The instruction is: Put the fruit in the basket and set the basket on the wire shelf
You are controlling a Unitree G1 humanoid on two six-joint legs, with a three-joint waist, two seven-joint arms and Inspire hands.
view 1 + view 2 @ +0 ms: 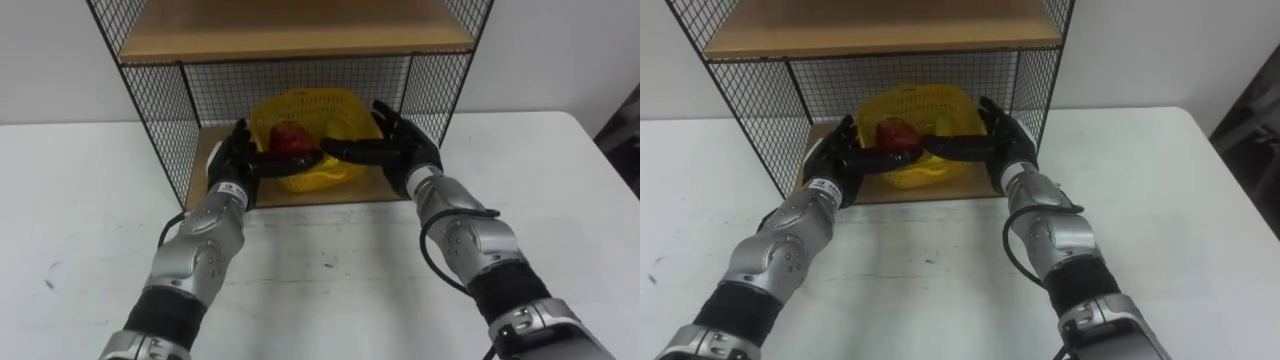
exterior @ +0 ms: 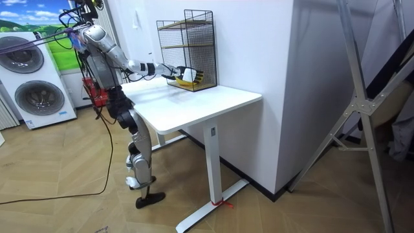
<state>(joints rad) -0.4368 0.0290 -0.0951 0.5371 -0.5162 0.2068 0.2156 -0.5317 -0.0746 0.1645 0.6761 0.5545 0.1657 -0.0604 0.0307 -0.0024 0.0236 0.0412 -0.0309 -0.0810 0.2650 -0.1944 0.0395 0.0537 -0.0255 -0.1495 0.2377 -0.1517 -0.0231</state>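
Currently: yellow plastic mesh basket (image 1: 310, 105) inside black wire shelf (image 1: 160, 110), on lower wooden board (image 1: 350, 190), between both open hands. Red round fruit (image 1: 290, 137) in basket, just beyond fingertips. Left hand (image 1: 238, 160), right hand (image 1: 400, 150): fingers extended across basket front wall, thumbs raised at rim. Step, as judged: final placement. Next move: confirm basket rests flat, draw hands straight back clear of mesh sides.

Bright, even indoor light falls from above on the white table (image 1: 80, 200); soft, faint shadows lie along its top; the wire shelf (image 1: 160, 100) is dimmer in its lower bay beneath the wooden board (image 1: 290, 30); the yellow basket (image 1: 320, 105) stands vivid in that shade.
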